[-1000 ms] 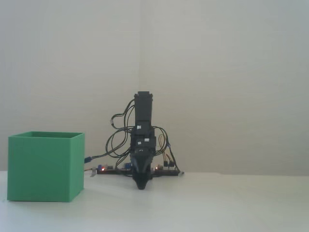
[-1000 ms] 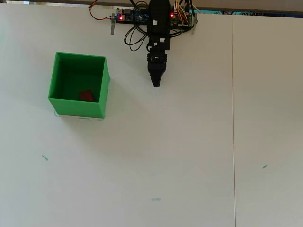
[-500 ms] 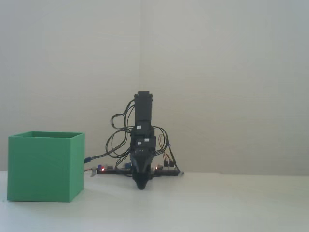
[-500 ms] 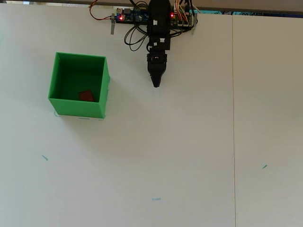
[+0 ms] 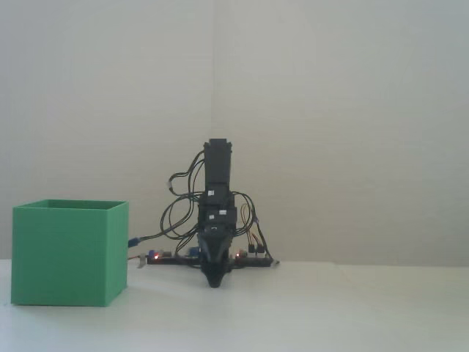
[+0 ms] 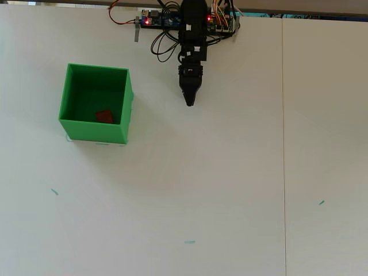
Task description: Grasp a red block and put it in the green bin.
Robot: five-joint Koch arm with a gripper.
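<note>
Hand [image 6: 189, 103] stays closed and empty near its base, unmoved; red block [image 6: 104, 116] lies inside green bin [image 6: 95, 131].

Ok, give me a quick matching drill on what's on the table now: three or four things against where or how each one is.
Things:
1. red block
2. green bin
3. gripper
4. circuit board

Places or states:
A. at the table's far edge, lights on
B. inside the bin
C. left of the arm in the overhead view
D. holding nothing, pointing down beside the bin

Pairs: 1-B, 2-C, 3-D, 4-A
</note>
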